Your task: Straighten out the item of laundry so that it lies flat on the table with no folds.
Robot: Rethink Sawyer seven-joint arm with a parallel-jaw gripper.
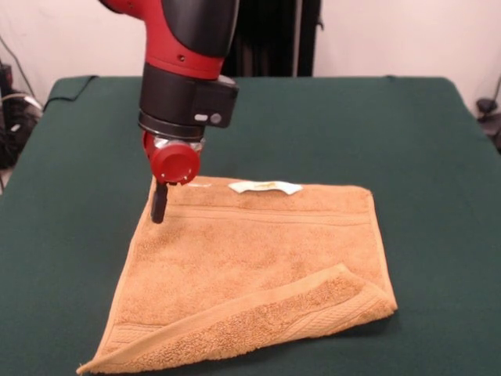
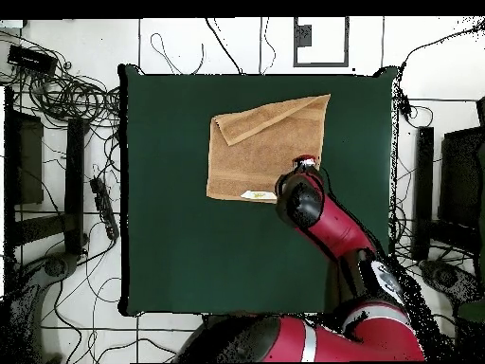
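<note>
The item of laundry, an orange-tan towel (image 1: 250,258), lies on the green table (image 1: 438,157) near its front edge. Its near edge is folded back over the top as a long strip (image 1: 258,321), and a white label (image 1: 264,186) shows at the far edge. My gripper (image 1: 159,205) points down at the towel's far left corner, touching or just above it. In the overhead view the towel (image 2: 260,156) has the folded strip (image 2: 270,118) along its top edge. There my arm (image 2: 322,223) covers the corner by the label (image 2: 258,195).
Green cloth (image 2: 170,246) stretches wide on all sides of the towel but the near one. Cables (image 2: 66,95) and dark equipment (image 2: 445,180) lie on the floor round the table. A cloth corner hangs folded at the table's far left (image 1: 70,86).
</note>
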